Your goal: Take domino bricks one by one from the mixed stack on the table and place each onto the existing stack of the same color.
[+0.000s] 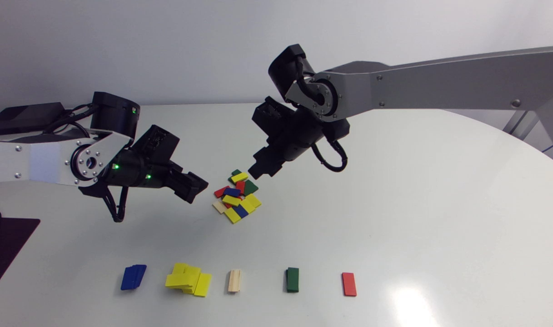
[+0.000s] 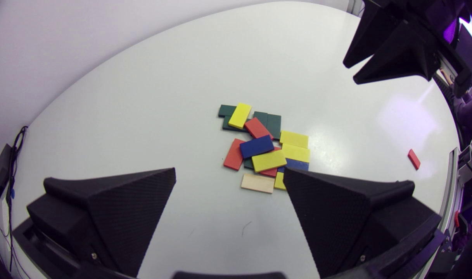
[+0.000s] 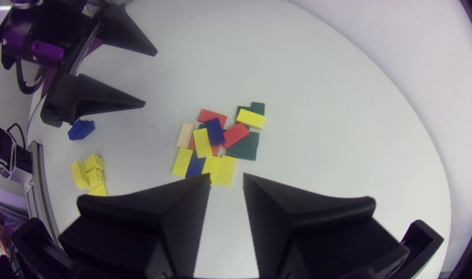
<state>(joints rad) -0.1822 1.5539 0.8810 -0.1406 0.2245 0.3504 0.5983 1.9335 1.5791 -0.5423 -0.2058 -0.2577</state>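
Two empty end effectors [image 1: 192,186] [image 1: 258,171], jaws parted, flank the mixed stack [image 1: 236,196].

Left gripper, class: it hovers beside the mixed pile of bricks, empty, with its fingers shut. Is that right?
No. The left gripper is open: the left wrist view shows its fingers wide apart. It does hover empty beside the mixed pile.
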